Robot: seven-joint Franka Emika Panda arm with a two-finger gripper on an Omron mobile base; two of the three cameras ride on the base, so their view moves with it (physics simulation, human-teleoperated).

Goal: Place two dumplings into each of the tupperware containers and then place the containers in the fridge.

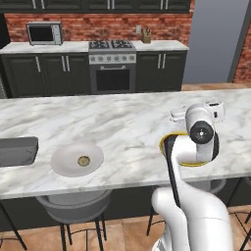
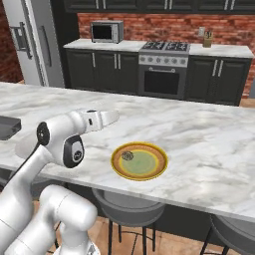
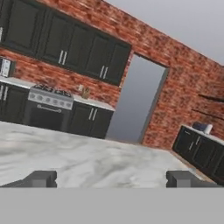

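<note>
One dumpling (image 1: 84, 160) lies on a round white plate (image 1: 63, 162) on the marble island. Another dumpling (image 2: 127, 155) sits on the yellow-rimmed plate (image 2: 149, 172), which the arm partly hides in the left base view. A grey tupperware container (image 1: 17, 149) rests at the counter's left end, its inside hidden; it also shows as the container (image 2: 7, 127). The fridge (image 2: 35, 45) stands at the far left with its door shut. My gripper (image 3: 113, 178) is open and empty, held level above the counter and facing the back wall. Its white hand (image 2: 99, 119) hovers left of the yellow-rimmed plate.
Stools (image 1: 73, 206) stand under the island's near edge. Behind it are dark cabinets, a stove (image 1: 112, 68), a microwave (image 1: 44, 33) and a knife block (image 2: 207, 40). Bare marble (image 2: 209, 139) stretches to the right of the yellow-rimmed plate.
</note>
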